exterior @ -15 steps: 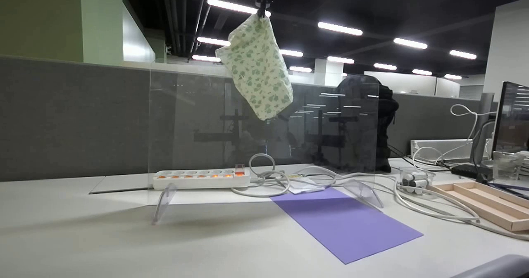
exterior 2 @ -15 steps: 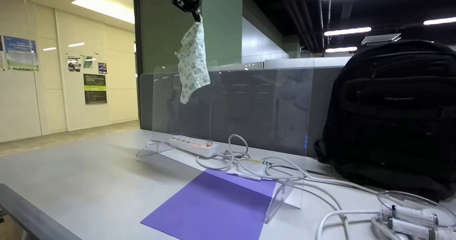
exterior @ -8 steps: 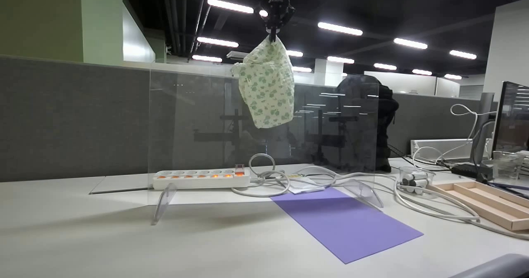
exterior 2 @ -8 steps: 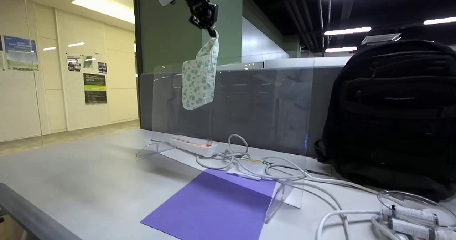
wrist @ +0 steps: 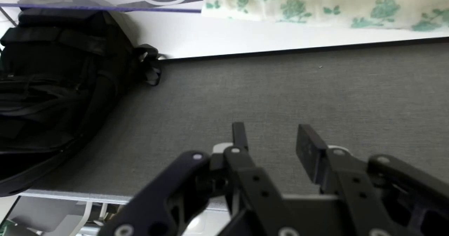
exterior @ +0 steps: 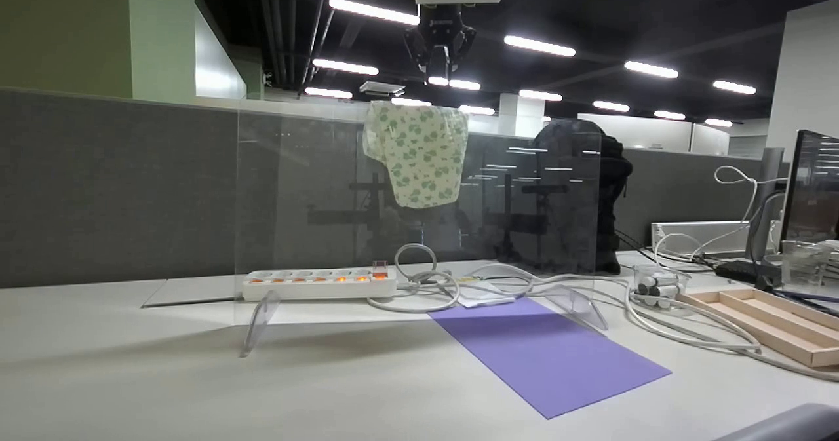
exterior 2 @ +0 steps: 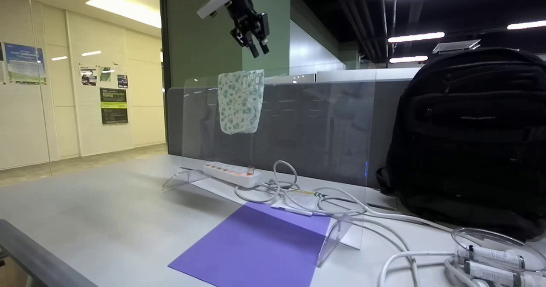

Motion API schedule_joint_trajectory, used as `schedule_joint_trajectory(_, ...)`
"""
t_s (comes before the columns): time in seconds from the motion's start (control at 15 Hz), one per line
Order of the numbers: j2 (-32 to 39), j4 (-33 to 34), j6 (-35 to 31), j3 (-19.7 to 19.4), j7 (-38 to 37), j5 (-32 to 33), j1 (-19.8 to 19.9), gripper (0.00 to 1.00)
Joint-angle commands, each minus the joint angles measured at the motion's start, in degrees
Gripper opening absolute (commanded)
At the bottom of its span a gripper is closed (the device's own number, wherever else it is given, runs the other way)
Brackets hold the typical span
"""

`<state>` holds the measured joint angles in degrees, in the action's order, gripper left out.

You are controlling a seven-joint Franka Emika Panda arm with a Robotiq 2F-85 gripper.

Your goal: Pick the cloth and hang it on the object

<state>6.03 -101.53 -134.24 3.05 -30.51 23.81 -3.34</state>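
The pale green and white printed cloth (exterior: 426, 159) hangs folded over the top edge of the tall clear sheet (exterior: 301, 185). In an exterior view the cloth (exterior 2: 240, 103) drapes near the left part of the clear sheet (exterior 2: 307, 125). My gripper (exterior: 438, 79) is open and empty just above the cloth, apart from it. It also shows open in an exterior view (exterior 2: 260, 52). In the wrist view the fingers (wrist: 272, 129) are spread with nothing between them, and part of the cloth (wrist: 322, 6) shows at the top beside the sheet's edge (wrist: 168, 9).
A grey partition wall (exterior: 131, 192) and a black backpack (exterior 2: 469, 150) stand behind the sheet. A white power strip (exterior: 318, 287) and loose cables (exterior: 426, 290) lie behind it. A purple mat (exterior: 550, 356) lies partly under it. A wooden tray (exterior: 767, 323) is at the right.
The gripper came down and to the right in both exterior views with the cloth. It then opened and let go; the cloth's raised top corner fell, leaving it draped over the sheet.
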Motion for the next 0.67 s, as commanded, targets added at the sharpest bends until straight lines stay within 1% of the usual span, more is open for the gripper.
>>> schedule_joint_trajectory(0.0,0.9,2.8,1.8,-1.1,-3.0,1.0,-1.4,0.74)
schedule_joint_trajectory(0.07,0.9,2.9,1.8,-1.2,-3.1,1.2,-1.5,0.82)
schedule_joint_trajectory(0.2,0.7,2.7,0.9,-1.2,-1.9,0.9,-1.6,0.94)
schedule_joint_trajectory(0.27,0.5,2.4,0.3,-1.2,-1.4,1.0,-1.7,0.98)
schedule_joint_trajectory(0.33,0.6,2.4,0.4,-1.2,-1.4,1.1,-1.8,1.00)
schedule_joint_trajectory(0.6,0.3,1.8,-0.5,-1.1,-0.7,1.3,-2.1,1.00)
